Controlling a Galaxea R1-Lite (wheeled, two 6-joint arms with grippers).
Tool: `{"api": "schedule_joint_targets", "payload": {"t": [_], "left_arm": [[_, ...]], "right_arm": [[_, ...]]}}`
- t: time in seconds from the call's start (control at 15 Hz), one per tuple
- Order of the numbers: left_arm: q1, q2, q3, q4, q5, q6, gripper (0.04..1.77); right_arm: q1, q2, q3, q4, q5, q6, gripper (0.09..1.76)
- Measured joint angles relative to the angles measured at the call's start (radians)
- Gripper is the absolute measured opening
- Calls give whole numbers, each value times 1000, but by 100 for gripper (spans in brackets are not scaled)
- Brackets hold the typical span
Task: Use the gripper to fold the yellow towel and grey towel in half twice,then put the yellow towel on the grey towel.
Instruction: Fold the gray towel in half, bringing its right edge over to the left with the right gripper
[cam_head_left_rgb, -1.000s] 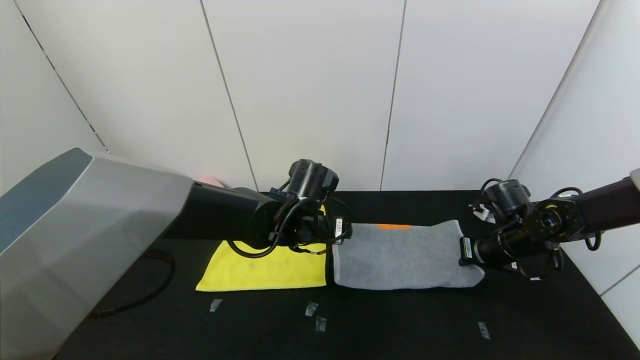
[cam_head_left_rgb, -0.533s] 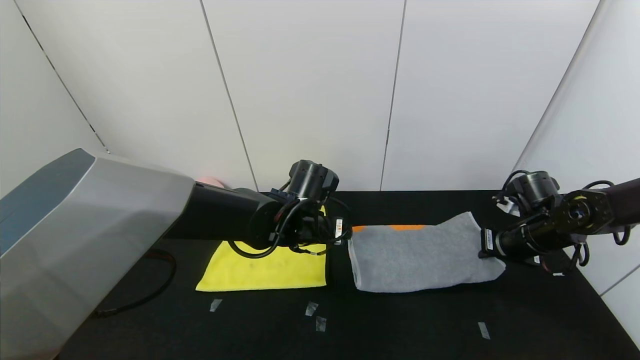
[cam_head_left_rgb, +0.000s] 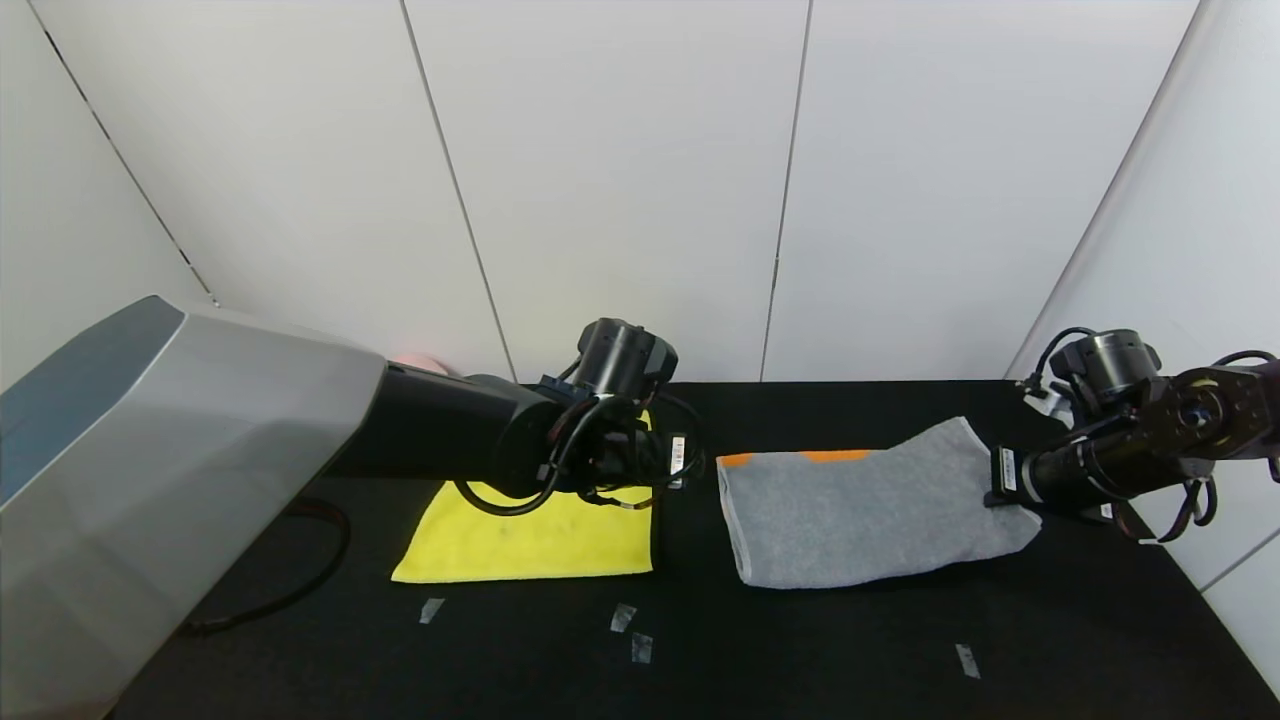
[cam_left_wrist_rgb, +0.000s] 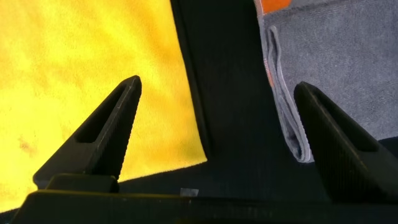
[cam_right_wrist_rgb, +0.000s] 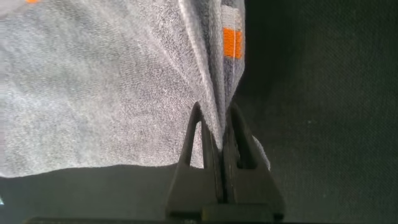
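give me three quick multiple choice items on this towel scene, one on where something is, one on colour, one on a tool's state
1. Where does the yellow towel lie relative to the grey towel?
A. on top of it
B. on the robot's left of it, apart
C. under it

2. What colour are the bands on the grey towel's far edge?
A. orange
B. green
C. blue

3. How is the right tool?
A. open above the table
B. shut on nothing
C. shut on the grey towel

Answers: 1 B, a strip of black table separates the two in the head view. 2 A, orange marks show along that edge. 3 C, the right wrist view shows its fingers pinched on the towel's edge.
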Motion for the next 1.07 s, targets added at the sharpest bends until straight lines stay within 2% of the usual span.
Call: {"api": "schedule_joint_targets", "payload": {"t": [0.53,1.07], "left_arm": [[3,-10,3,1,3,1,172],[21,-40,6,5,3,2,172]], "right_arm": [[122,-49,-15,-2,-3,10,14],[294,-49,-59,-3,-9,48,14]]}}
